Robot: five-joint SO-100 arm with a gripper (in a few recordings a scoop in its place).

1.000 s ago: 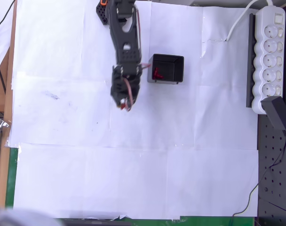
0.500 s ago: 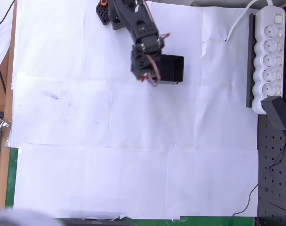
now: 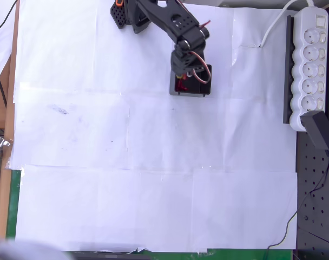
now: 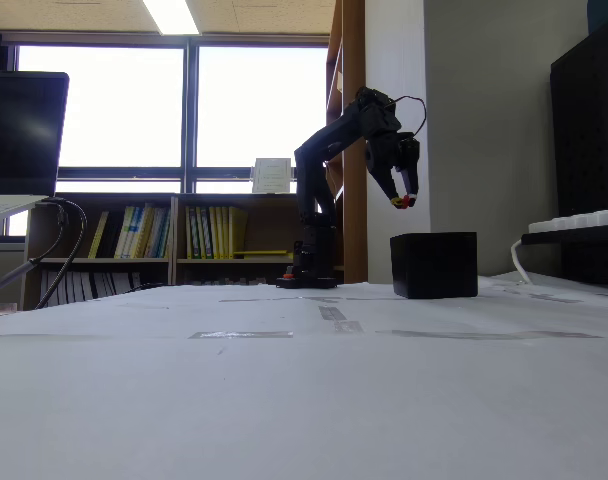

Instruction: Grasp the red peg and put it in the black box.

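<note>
1. Swinging rightward across the overhead view since a second ago, the black arm now reaches over the small square black plastic box (image 3: 199, 86); it hung over bare paper left of that box before.
2. From the side, in the fixed view, the tool (image 4: 402, 200) points down and hangs above the black box (image 4: 434, 265), clear of its top edge and not touching it.
3. A tiny dark red peg (image 4: 403, 202) sits at the tool's tip in the fixed view, with a speck of yellow beside it; the fingers look pinched on the peg, though the spot is small and backlit.
4. Looking down in the overhead view, the tool (image 3: 192, 71) covers the far part of the box, and something red (image 3: 180, 85) shows inside the box near its left wall; I cannot tell what it is.
5. White paper sheets (image 3: 153, 162) cover the counter, and the box stands on them.
6. At the right edge of the overhead view lies a white power strip (image 3: 310, 65), well apart from the box.
</note>
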